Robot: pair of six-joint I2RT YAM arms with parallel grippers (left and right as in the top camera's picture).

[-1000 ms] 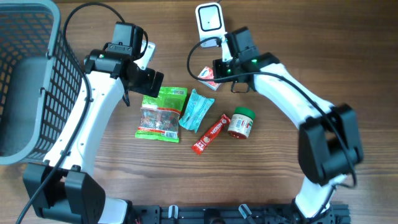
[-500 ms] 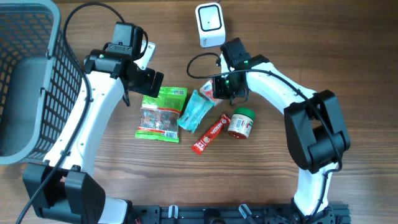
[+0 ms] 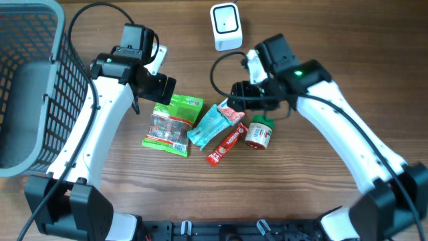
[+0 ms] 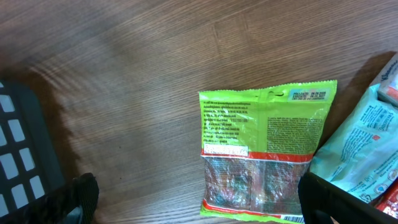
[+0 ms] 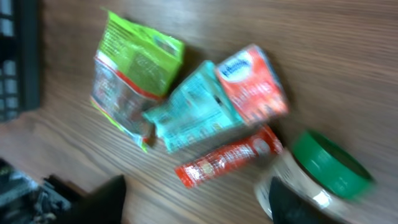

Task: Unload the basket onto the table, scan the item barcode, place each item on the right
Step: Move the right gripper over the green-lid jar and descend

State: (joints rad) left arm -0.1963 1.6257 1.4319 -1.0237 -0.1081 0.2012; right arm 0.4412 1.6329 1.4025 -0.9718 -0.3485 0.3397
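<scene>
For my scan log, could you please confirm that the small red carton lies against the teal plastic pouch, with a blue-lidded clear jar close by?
Not quite: the clear jar has a green lid, not a blue one, as the right wrist view shows. The rest stands: the small red carton lies against the teal plastic pouch, with the jar close by.

The view from above is bright and sharp. Even light falls on the wooden worktop (image 3: 301,201), and the shadows there are soft and pale. The left wrist view is clear too, with a wide grey shadow across the wood at the upper left and fuzzy dark bottom corners. The right wrist view is smeared and blurry all over.
</scene>
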